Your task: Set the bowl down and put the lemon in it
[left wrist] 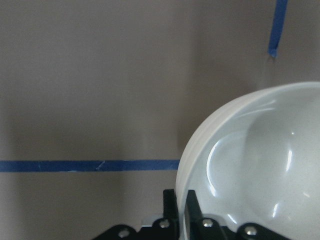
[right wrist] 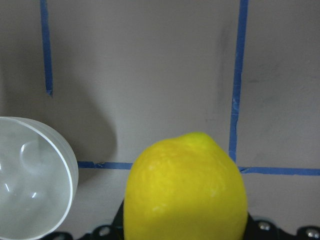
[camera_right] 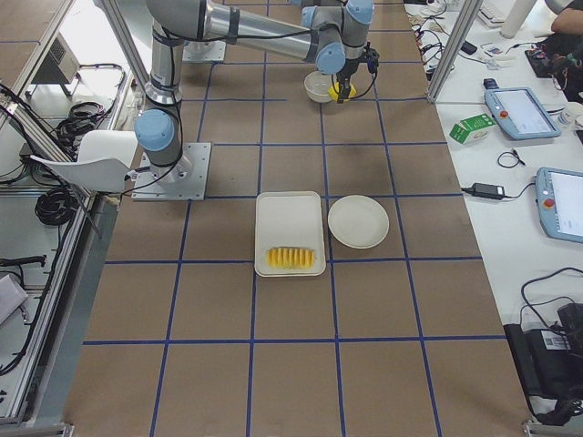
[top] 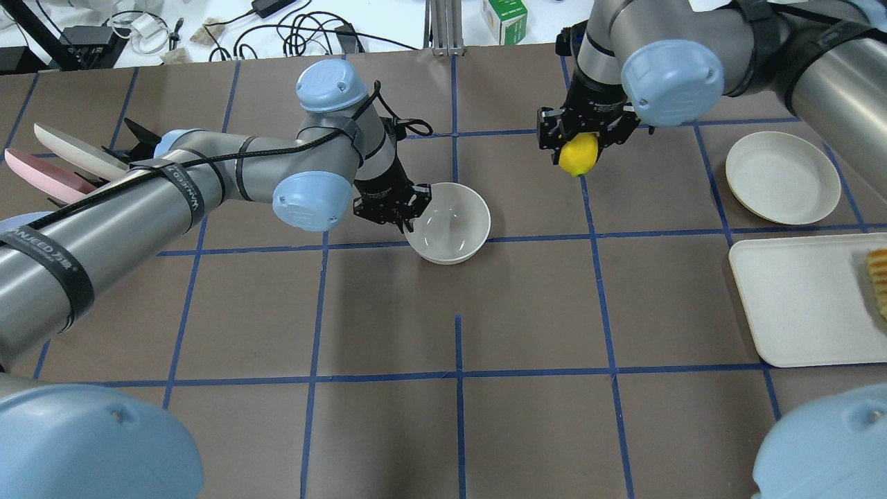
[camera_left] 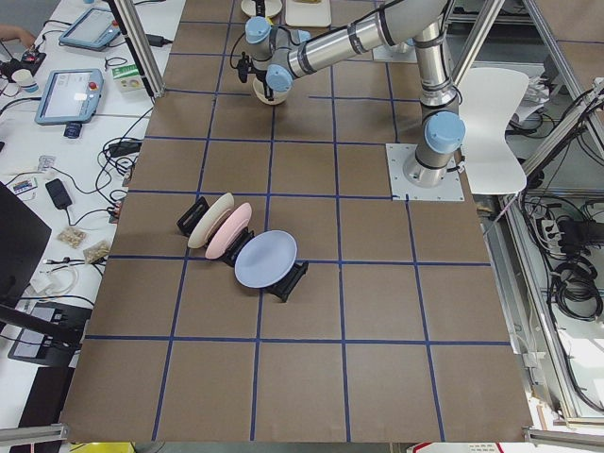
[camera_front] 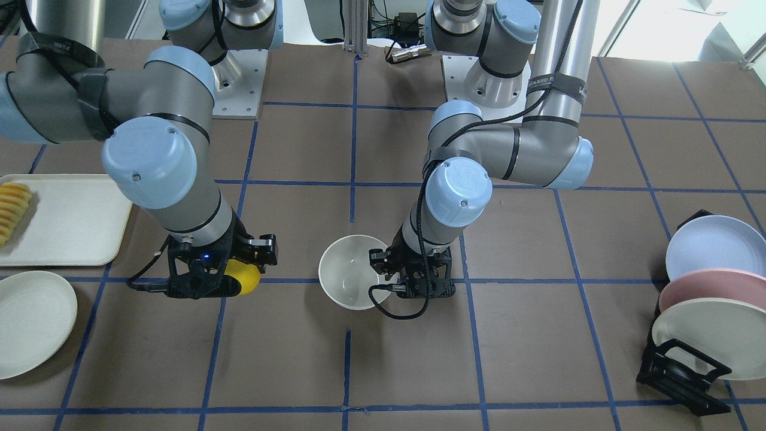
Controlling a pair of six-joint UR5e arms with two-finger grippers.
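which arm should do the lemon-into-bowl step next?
Right. The right gripper holds the lemon off to the side of the bowl, which has nothing inside. The left gripper is pinching the bowl's rim, so it's occupied.

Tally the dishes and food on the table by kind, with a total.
bowl: 1
plates: 4 (blue plate, pink plate and cream plate in the rack; white plate lying flat)
tray: 1
lemon: 1
bread roll: 1
Total: 8
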